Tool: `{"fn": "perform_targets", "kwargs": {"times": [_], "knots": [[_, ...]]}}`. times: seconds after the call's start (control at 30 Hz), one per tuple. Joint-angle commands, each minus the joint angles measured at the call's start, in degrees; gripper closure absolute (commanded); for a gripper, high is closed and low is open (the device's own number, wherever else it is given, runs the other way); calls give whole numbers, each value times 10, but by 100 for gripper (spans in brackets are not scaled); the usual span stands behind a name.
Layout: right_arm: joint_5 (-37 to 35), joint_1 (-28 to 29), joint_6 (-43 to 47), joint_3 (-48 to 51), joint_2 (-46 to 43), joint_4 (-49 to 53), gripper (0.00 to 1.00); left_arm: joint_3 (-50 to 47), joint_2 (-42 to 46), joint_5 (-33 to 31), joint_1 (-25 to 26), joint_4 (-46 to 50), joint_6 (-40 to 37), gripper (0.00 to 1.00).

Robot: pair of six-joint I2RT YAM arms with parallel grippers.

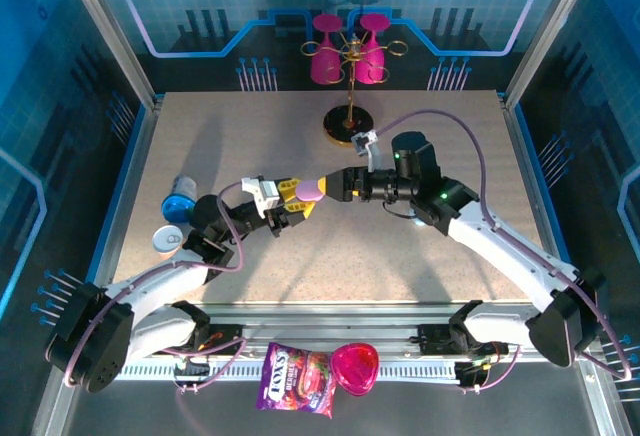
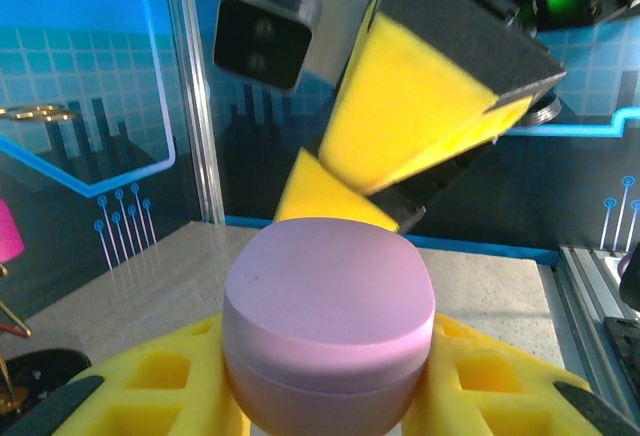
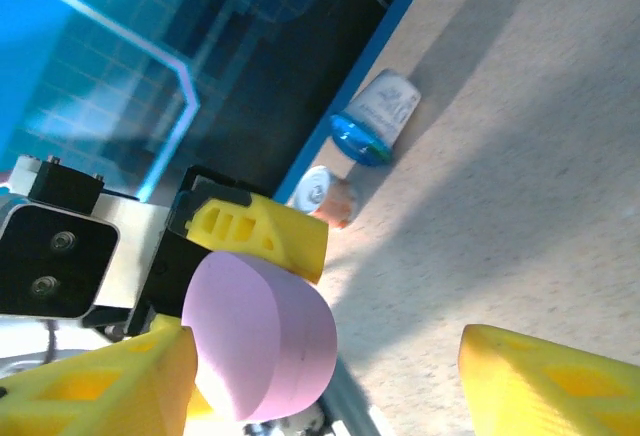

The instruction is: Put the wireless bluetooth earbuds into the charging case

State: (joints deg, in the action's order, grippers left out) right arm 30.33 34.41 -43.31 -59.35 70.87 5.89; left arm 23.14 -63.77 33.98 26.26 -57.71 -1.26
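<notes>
Two claws meet above the table (image 1: 250,131): the left gripper (image 1: 297,199) is pinched tight on one lilac charging case (image 1: 311,189), and the right gripper (image 1: 338,186) is spread around its far end, contact unclear. One blue-capped bottle (image 1: 180,199) and one small tub (image 1: 167,239) lie left.

Counter (image 1: 430,256): speckled beige, in front of me.
My left: blue-capped bottle (image 1: 178,199) lying down; small can (image 1: 168,239) near it.
Far side: gold stand (image 1: 350,121), upright.
</notes>
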Motion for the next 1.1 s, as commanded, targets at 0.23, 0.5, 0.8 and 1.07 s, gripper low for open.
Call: {"fn": "perform_targets", "kwargs": {"times": [0.23,0.5,0.8,1.07], "knots": [[123,2,-278,71,55,-280,53,20,-31,-19,12,-87,13,73],[101,-13,-264,86,43,-281,80,17,-25,-29,12,-62,17,56],[-15,-91,-106,172,18,-219,77,-2,69,-150,46,233,-66,4],[-130,-117,5,209,94,-136,76,4,58,-160,100,353,-97,1]]}}
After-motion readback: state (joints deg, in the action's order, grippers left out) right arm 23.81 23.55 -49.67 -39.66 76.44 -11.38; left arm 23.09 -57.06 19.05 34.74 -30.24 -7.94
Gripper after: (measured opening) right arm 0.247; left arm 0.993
